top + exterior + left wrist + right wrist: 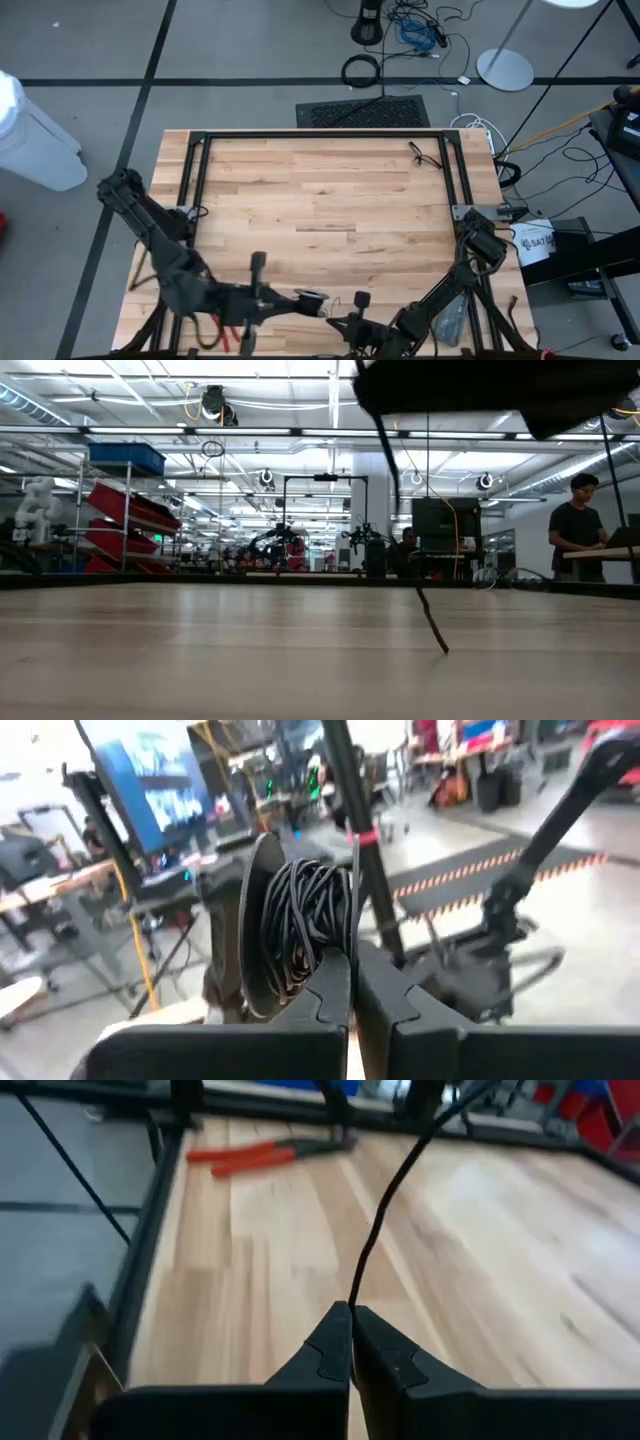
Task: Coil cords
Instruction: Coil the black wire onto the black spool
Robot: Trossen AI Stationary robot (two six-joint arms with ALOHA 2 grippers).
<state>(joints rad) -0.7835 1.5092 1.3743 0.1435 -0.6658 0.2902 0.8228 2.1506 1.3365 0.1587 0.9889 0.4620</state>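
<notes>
Thin black cord (385, 1210) pinched between closed jaws of right gripper (351, 1342), running in a slack curve from the fingertips up and away across the wooden tabletop (480, 1250). In the high view, right gripper (352, 325) low over the near edge of the tabletop (320, 200), just beside the left gripper (318, 300). Left gripper (352, 982) shut on a dark round spool (262, 925), part of the cord wound around it in a tight black coil (310, 910); spool held on edge, rim toward the left wrist camera. Coil and spool therefore above the near middle of the tabletop, between the two arms. Seen level from the low view, a thin dark line (385, 450) slanting down from the arms overhead, and a short dark tail (433, 622) reaching the wood; whether one piece, cannot tell. Red-handled pliers (260, 1152) flat on the tabletop near the black frame rail (150, 1230), well apart from the right gripper. Small tangle of black wire (425, 155) at the far right corner. Person (578, 525) standing at a desk in the room behind.
</notes>
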